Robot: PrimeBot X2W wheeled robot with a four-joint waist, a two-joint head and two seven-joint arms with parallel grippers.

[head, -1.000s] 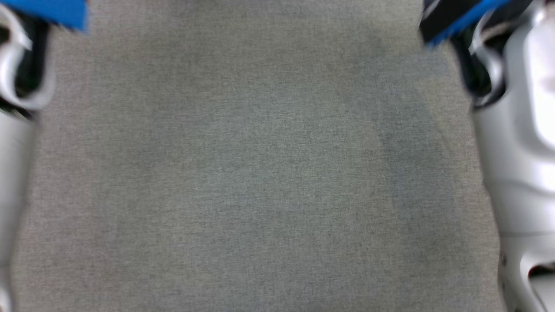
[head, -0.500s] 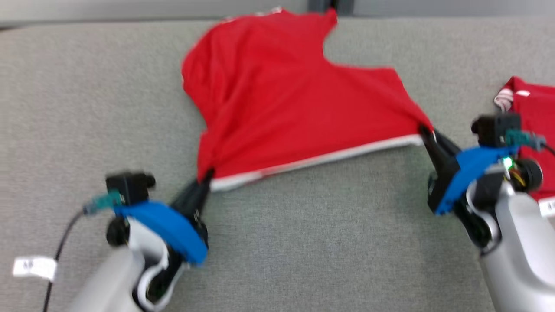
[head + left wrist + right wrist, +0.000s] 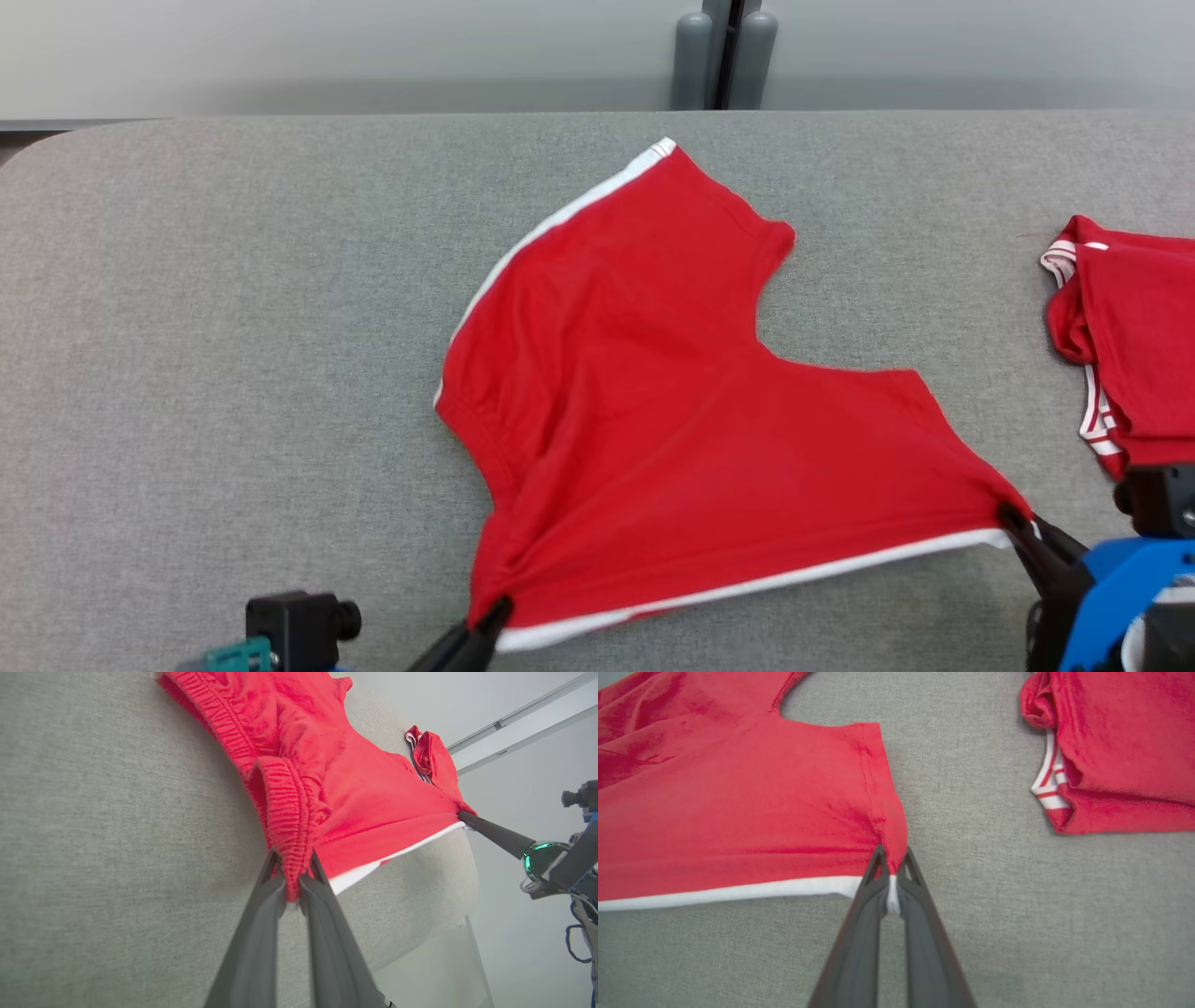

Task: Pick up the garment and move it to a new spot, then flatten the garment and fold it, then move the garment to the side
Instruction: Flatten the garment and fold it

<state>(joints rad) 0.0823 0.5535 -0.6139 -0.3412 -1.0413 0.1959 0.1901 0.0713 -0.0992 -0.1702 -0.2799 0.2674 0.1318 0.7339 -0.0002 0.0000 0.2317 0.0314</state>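
Now tilted up from the bare grey cloth of a second ago to take in the whole table; a shift of the head view, and of the held garment too. Spread across mid-table, the garment: red, one leg pointing away, the other to the right, white-striped near edge drawn straight and taut, much as half a second back. Off to the right, well apart, a second red pile. Judged from that: carry to a new spot about done, flattening under way, fold not yet begun. Clamped on the near-left corner, left gripper, pinched tight on a bunched ribbed band in the left wrist view; clamped likewise on the near-right corner, right gripper, nipping the white edge between closed tips in the right wrist view. Garment thus strung between both and lying away from them up the table; near edge touching the surface or just off it, cannot tell which.
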